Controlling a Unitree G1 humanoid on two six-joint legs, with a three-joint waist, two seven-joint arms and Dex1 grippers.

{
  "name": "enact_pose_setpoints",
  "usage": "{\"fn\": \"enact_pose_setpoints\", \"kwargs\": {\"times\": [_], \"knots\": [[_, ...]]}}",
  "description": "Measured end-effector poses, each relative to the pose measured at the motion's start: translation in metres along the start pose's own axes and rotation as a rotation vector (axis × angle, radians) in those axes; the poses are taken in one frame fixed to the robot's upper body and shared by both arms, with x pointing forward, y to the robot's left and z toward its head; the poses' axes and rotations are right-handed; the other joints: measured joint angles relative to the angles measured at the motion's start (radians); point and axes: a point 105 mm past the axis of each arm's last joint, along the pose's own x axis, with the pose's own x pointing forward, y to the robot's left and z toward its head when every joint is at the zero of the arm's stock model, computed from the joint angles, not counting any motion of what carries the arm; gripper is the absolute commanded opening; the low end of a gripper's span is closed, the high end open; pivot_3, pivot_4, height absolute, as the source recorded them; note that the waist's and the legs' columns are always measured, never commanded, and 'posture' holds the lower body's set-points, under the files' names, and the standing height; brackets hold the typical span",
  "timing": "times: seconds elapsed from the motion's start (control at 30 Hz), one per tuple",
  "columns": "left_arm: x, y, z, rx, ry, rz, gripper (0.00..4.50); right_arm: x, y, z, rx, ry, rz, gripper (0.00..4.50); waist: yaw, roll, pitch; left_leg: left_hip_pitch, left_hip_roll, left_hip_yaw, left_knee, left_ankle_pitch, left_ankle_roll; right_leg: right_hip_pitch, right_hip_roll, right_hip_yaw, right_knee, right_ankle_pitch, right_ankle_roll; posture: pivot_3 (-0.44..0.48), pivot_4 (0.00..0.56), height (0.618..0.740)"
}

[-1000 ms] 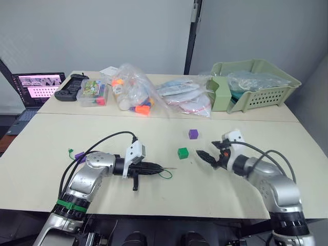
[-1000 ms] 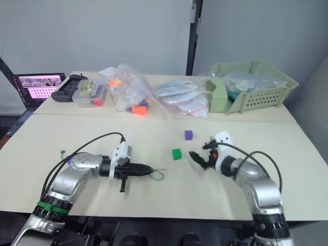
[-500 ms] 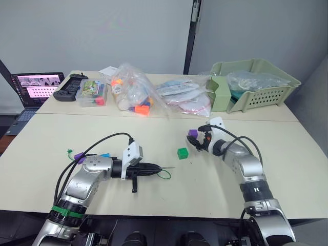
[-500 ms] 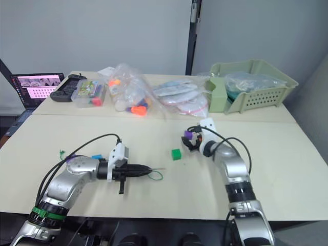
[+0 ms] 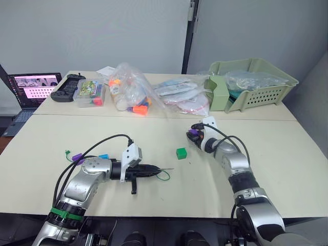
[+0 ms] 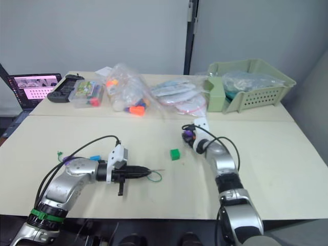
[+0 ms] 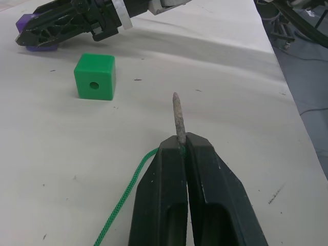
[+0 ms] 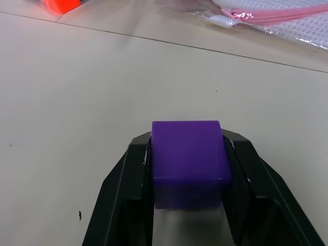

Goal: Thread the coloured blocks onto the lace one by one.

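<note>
Purple block (image 8: 188, 161) sitting clamped between right gripper (image 5: 193, 132) fingers on the table (image 5: 287, 154), green block (image 5: 181, 152) lying just beside, lace (image 7: 123, 200) tip pinched tight in left gripper (image 7: 182, 148), pointing to the right.
</note>
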Motion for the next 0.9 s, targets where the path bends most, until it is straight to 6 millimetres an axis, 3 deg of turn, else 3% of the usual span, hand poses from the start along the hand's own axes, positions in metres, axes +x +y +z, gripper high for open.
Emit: {"fn": "enact_pose_setpoints", "kwargs": {"times": [0.17,0.37,0.47,0.57,0.73,0.9], "knots": [[0.005,-0.002,0.000,-0.002,-0.007,-0.013,0.00,-0.013,-0.006,0.008,-0.010,-0.031,-0.014,1.20,-0.002,0.000,0.000,0.000,0.000,-0.002,0.000,0.000,0.000,0.000,0.000,0.000,0.000,0.000,0.000,0.000,0.150,0.732],[0.020,-0.005,0.007,-0.001,-0.047,-0.051,0.00,-0.056,-0.005,0.009,-0.028,-0.045,-0.030,1.20,0.008,0.001,0.000,-0.001,-0.001,-0.002,0.000,0.000,0.000,0.000,0.000,0.000,0.000,0.000,0.000,0.000,0.150,0.732],[0.032,-0.005,0.013,0.008,-0.069,-0.092,0.00,-0.088,0.005,-0.002,-0.009,-0.027,-0.034,1.20,0.018,0.001,0.000,0.000,-0.001,-0.003,0.000,0.000,0.000,0.001,0.001,-0.001,0.000,0.000,0.000,0.000,0.150,0.732],[0.042,-0.001,0.010,-0.013,-0.065,-0.126,0.00,-0.119,0.028,-0.024,0.054,0.017,-0.031,1.20,0.023,0.001,-0.001,-0.002,-0.002,-0.003,0.000,0.000,0.000,0.001,0.001,0.000,-0.001,0.000,0.000,0.000,0.150,0.732],[0.051,0.001,0.014,0.011,-0.068,-0.176,0.00,-0.139,0.042,-0.034,0.093,0.039,-0.086,1.20,0.017,0.001,0.000,0.000,-0.001,-0.001,0.002,0.001,0.002,0.002,0.002,0.002,-0.003,-0.001,0.001,0.000,0.150,0.732],[0.056,0.001,0.011,0.004,-0.060,-0.209,0.00,-0.148,0.040,-0.049,0.143,0.062,-0.187,1.20,0.020,0.001,0.000,-0.001,-0.001,-0.001,0.002,0.001,0.002,0.002,0.002,0.002,-0.003,-0.001,0.001,0.000,0.150,0.732]]}}
